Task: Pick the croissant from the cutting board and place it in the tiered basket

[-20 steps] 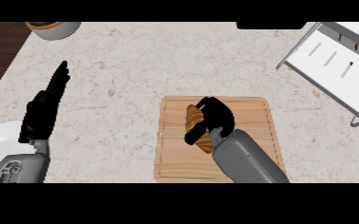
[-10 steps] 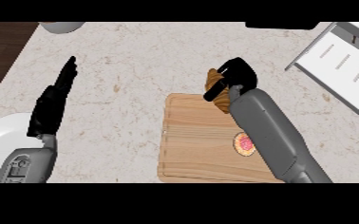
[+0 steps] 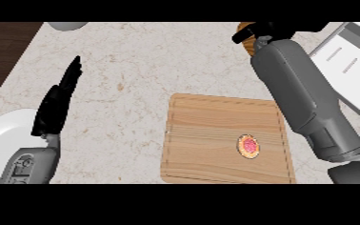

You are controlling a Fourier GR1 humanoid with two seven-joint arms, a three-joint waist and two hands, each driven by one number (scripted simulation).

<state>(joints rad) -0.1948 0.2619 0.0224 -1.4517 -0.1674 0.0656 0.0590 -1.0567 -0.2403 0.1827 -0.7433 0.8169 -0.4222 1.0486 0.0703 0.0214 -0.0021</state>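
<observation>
one golden-brown curved croissant (image 3: 245,37) shows only as a small sliver at the top of the view, well above the counter and past the far edge of the board, with most of it hidden behind the black right hand (image 3: 262,30) and the grey forearm. the fingers of that hand are curled round the pastry, clamping it from the side. what shows of it is a glossy orange-brown crust with a darker edge; its full shape cannot be made out.

one light wooden rectangular cutting board (image 3: 218,138) lies on the speckled beige stone counter (image 3: 141,62), lower centre. on it sits one small round pink-and-red disc with a tan rim (image 3: 247,146), perhaps a slice of something, toward the board's right side. the right forearm crosses over the board's upper right corner.

one white wire tiered basket (image 3: 341,59) shows partly at the upper right edge, just beside the forearm, with pale slats. the held croissant is to its left, near but apart from it.

one black left hand (image 3: 59,100) rests at the left, fingers straight and pressed together, pointing up the view, holding nothing. one white round plate (image 3: 14,128) is cut off by the left edge beneath it. one pale grey rounded object (image 3: 67,25) peeks in at the top left.
</observation>
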